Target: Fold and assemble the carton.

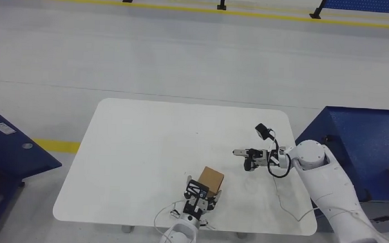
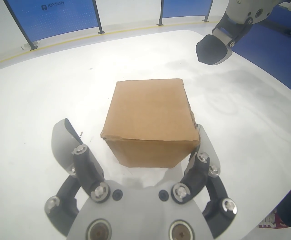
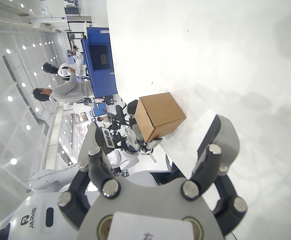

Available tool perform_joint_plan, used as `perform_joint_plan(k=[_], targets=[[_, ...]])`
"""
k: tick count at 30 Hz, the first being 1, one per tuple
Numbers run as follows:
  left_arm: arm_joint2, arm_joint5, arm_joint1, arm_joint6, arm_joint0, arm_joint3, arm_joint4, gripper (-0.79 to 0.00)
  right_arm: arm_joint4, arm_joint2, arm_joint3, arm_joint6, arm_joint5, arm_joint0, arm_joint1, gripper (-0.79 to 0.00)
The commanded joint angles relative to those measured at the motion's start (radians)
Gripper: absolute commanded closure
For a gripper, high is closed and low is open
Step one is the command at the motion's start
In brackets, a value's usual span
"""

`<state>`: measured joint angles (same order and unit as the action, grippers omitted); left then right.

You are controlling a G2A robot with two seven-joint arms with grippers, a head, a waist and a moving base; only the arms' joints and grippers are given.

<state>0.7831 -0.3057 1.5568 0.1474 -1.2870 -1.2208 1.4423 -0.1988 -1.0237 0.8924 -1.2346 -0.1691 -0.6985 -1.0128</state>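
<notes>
A closed brown carton [image 1: 212,179] [image 2: 150,122] [image 3: 159,113] stands on the white table [image 1: 149,139] near its front edge. My left gripper [image 1: 198,198] [image 2: 133,127] is open and straddles the carton's near end. One of its fingers [image 2: 204,141] touches the carton's corner, while the other finger [image 2: 66,136] stands apart from it. My right gripper [image 1: 240,152] [image 3: 156,131] is open and holds nothing. It hovers over the table a short way right of and beyond the carton, and one fingertip [image 2: 213,51] is seen in the left wrist view.
A blue bin [image 1: 355,140] stands off the table's right side and another blue bin [image 1: 13,154] off its left. The table's front edge [image 1: 178,224] runs just behind my left gripper. Bare tabletop stretches to the left and far side.
</notes>
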Motion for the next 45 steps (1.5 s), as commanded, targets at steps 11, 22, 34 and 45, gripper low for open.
perform_joint_plan(k=[11, 22, 34, 45], targets=[[0.006, 0.007, 0.01, -0.018, 0.007, 0.008, 0.011, -0.785, 0.0, 0.0, 0.0, 0.0, 0.0, 0.0, 0.0, -0.785], [0.008, 0.046, 0.017, -0.035, 0.008, -0.014, 0.005, -0.76, 0.0, 0.0, 0.0, 0.0, 0.0, 0.0, 0.0, -0.785], [0.028, 0.056, 0.019, -0.029, -0.004, -0.022, 0.01, -0.345, 0.0, 0.0, 0.0, 0.0, 0.0, 0.0, 0.0, -0.785], [0.083, 0.173, 0.02, -0.015, -0.054, -0.146, -0.194, 0.0, 0.0, 0.0, 0.0, 0.0, 0.0, 0.0, 0.0, -0.785]])
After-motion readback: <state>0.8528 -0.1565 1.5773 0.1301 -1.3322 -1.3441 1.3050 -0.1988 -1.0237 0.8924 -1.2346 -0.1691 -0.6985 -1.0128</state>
